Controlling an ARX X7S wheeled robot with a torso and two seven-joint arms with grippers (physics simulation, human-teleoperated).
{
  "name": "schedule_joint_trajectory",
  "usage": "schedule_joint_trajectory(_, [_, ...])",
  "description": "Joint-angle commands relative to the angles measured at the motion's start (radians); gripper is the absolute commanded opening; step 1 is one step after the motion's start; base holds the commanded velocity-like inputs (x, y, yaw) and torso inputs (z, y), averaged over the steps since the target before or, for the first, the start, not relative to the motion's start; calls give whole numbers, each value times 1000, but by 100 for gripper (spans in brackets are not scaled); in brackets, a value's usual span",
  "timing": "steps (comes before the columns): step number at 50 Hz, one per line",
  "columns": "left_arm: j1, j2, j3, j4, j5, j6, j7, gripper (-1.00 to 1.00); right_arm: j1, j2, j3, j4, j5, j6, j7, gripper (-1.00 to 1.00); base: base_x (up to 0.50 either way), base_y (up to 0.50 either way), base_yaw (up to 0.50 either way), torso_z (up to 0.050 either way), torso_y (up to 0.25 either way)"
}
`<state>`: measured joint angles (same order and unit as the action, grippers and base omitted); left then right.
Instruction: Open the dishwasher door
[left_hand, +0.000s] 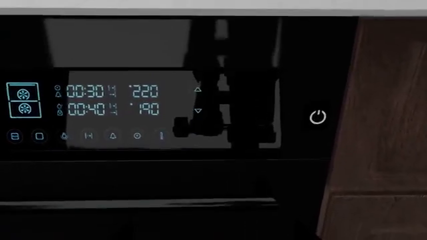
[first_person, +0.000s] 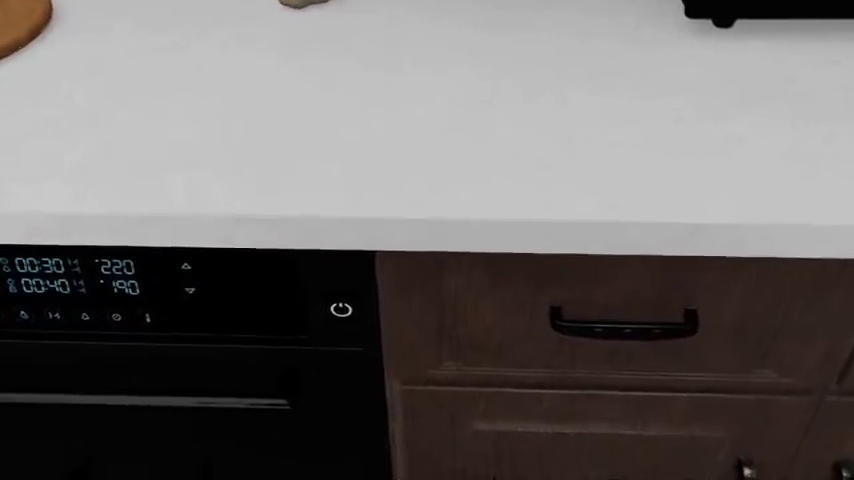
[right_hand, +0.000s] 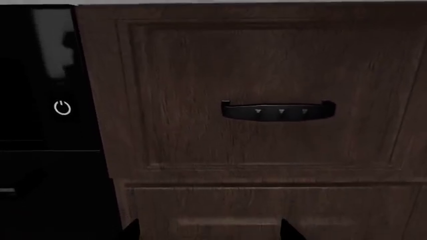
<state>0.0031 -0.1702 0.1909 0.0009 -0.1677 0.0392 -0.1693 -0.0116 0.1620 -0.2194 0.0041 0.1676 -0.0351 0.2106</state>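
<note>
The dishwasher door (first_person: 174, 420) is a glossy black panel under the counter at the head view's lower left, and it is shut. It carries a cyan digit display (first_person: 74, 277), a white power symbol (first_person: 342, 310) and a thin grey bar handle (first_person: 147, 402). The left wrist view faces it closely: display (left_hand: 110, 99), power symbol (left_hand: 317, 116), bar handle (left_hand: 133, 203), and a dim reflection of an arm. My left gripper's fingers do not show. My right gripper (right_hand: 210, 232) is open and empty; its two dark fingertips (right_hand: 131, 231) face the brown cabinet front, right of the door's edge (right_hand: 40, 125).
A dark brown wooden cabinet front (first_person: 614, 400) with a black handle (first_person: 623, 325) adjoins the dishwasher on the right. It also shows in the right wrist view (right_hand: 278, 111). A white countertop (first_person: 427, 130) runs above, with a wooden board (first_person: 16, 25) and a black microwave (first_person: 767, 8) at its far edge.
</note>
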Motion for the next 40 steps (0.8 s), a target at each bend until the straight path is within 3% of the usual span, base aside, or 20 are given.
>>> schedule_joint_trajectory(1, [-1,-6,8,4,-1,-4,-9,100,1,7,-6,2,8,-1,5,100,0,0,0,-50,0])
schedule_joint_trajectory(40, [-8,-18,31,-29,-12,21,-30,100,2,28,-27,-19,26,13,27,100,0,0,0,-50,0])
